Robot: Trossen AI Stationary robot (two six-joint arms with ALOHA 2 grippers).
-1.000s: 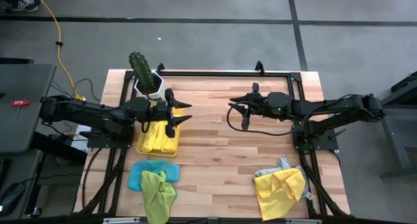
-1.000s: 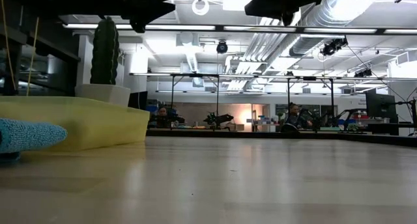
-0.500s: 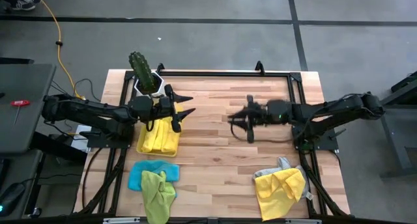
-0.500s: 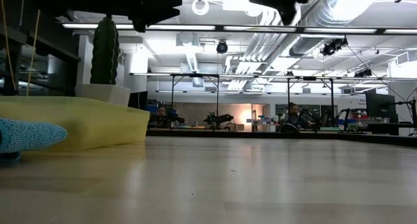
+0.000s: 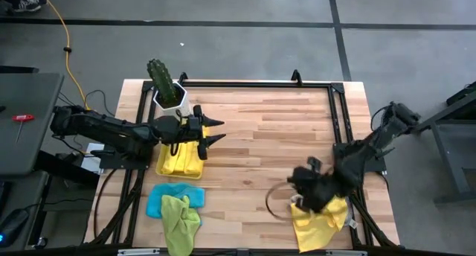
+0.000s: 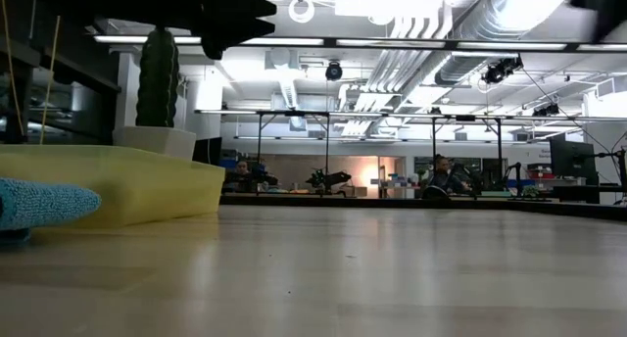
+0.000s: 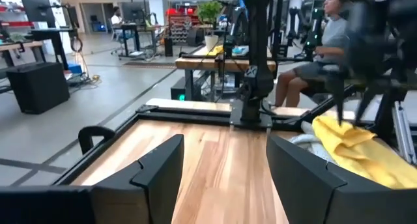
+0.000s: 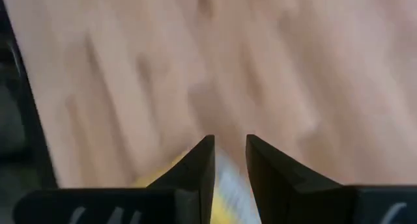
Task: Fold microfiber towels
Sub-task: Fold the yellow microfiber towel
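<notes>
The right gripper (image 5: pixel 301 193) hangs over the crumpled yellow towel (image 5: pixel 318 221), jaws narrowly parted on nothing: reaching for the next cloth, I'd judge. Next it must drop and pinch an edge. The left gripper (image 5: pixel 210 131) waits with jaws released over the tray (image 5: pixel 160 167).

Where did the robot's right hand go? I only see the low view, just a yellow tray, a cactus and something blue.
Observer: The right gripper is over by a pile of cloths, right at a crumpled yellow towel.
Operator: Is it holding the towel?
Observer: No. Its wrist view shows its fingers a little apart with nothing between them.
Operator: What's the other hand doing?
Observer: The left gripper hangs open above the yellow tray.
Operator: What's in the tray?
Observer: Yellow towels, folded up.
</notes>
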